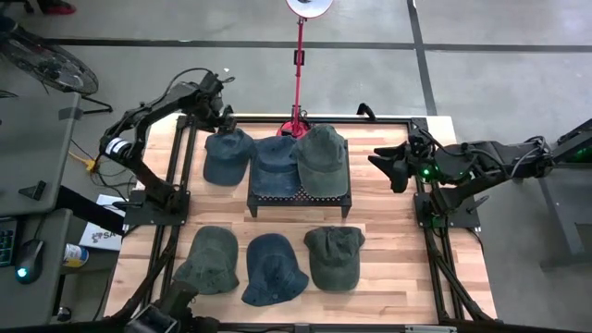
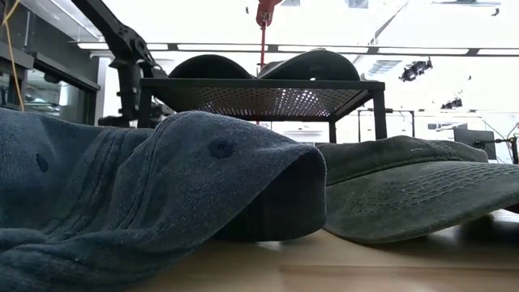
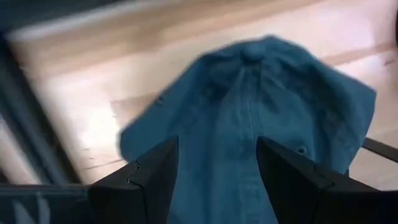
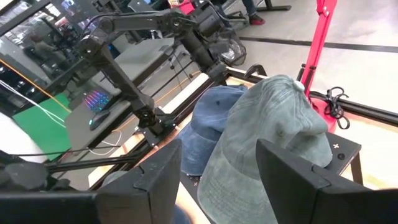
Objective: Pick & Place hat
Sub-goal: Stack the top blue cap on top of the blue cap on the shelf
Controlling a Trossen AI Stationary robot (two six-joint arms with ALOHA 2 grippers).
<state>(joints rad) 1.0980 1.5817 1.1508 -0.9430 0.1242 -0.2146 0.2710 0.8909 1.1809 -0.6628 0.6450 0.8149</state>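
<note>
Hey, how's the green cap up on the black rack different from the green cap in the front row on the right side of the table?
The green cap on the rack sits raised on the black rack, touching a blue cap. The front-right green cap lies directly on the wooden table, apart from its neighbours. The rack cap is at the far side near the red stand; the other is in the near row. Both are faded green baseball caps.

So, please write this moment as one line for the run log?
left hand: open, over blue hat beside rack | right hand: open, empty, right of rack | hats on rack: two | front row: three
</note>
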